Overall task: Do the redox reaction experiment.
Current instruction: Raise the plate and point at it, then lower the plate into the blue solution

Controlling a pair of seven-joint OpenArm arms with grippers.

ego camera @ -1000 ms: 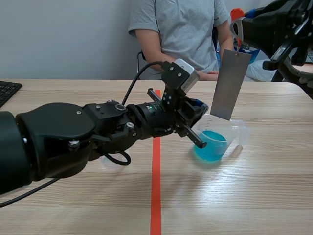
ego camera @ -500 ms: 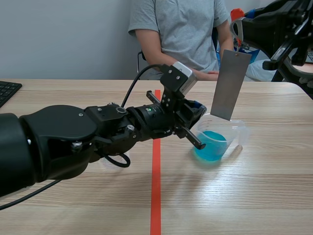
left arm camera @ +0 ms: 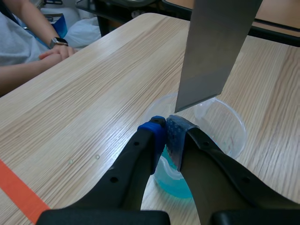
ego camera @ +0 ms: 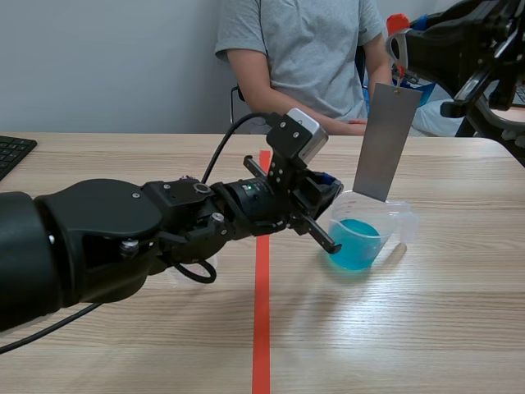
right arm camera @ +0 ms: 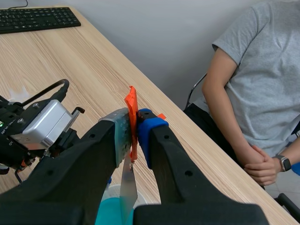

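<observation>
Scene view: we list the left gripper (ego camera: 330,217) shut and empty beside the clear beaker (ego camera: 392,223), which holds blue liquid (ego camera: 354,246). The right gripper (ego camera: 399,49) hangs a grey metal plate (ego camera: 384,139) over the far rim. We judge the plate should descend straight, clear of the wall.

Left wrist view: the plate's lower edge is at the beaker's mouth.

Right wrist view: the fingers clamp an orange tag (right arm camera: 131,105) carrying the plate. The plate does not touch the liquid.
</observation>
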